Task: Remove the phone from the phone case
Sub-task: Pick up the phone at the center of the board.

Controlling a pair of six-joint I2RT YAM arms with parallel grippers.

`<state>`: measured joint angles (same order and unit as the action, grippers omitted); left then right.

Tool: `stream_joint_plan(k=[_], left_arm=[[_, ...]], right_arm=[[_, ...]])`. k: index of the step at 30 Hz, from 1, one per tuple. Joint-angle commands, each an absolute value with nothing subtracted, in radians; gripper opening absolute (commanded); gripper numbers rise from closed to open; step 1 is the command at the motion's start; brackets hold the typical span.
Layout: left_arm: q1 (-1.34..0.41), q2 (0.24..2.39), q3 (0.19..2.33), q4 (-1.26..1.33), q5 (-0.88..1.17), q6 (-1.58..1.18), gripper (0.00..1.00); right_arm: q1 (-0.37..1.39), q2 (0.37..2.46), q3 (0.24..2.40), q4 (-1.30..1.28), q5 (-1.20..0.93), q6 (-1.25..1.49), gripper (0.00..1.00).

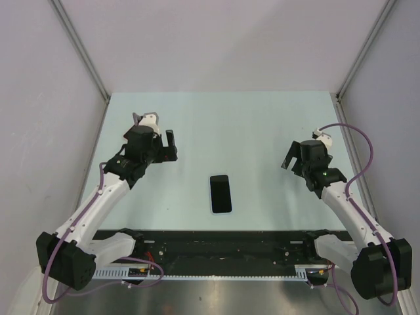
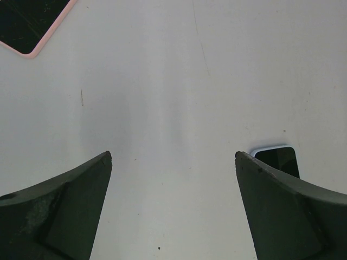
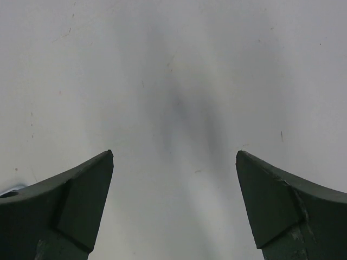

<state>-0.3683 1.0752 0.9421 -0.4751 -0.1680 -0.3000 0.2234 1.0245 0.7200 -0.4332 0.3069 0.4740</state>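
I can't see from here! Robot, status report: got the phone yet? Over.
Left pincer open, empty. Right pincer open, empty. Phone in case, flat on table, untouched. Nothing blocking it.

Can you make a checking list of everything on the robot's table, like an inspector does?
Surface: pale green table, a few tiny scuffs.
Job's things: phone flat, screen up, light rim, between the arms, untouched. The left wrist view also shows a pink-rimmed dark slab; cannot tell what it is.
Clutter: the pink-rimmed slab.
Grippers: left gripper and right gripper both have jaws wide apart, holding nothing.
Cables: purple cables run along both arms, clear of the phone.
Surroundings: plain pale walls on three sides; black rail at the near edge.
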Motion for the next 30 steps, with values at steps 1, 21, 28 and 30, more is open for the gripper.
stream_joint_plan(k=[1,21,28,30], left_arm=[[-0.373,1.072,0.948,-0.466,-0.206,-0.328,1.0],[-0.373,1.094,0.951,-0.48,-0.173,-0.391,1.0],[-0.373,1.088,0.948,-0.485,-0.181,-0.397,1.0],[-0.373,1.086,0.945,-0.488,-0.184,-0.399,1.0]], right_arm=[[0.227,1.006,0.713,-0.439,0.331,0.477,1.0],[0.736,1.095,0.716,-0.249,0.379,0.635,1.0],[0.972,1.431,0.842,-0.253,0.38,0.753,1.0],[0.997,1.471,0.862,-0.267,0.362,0.773,1.0]])
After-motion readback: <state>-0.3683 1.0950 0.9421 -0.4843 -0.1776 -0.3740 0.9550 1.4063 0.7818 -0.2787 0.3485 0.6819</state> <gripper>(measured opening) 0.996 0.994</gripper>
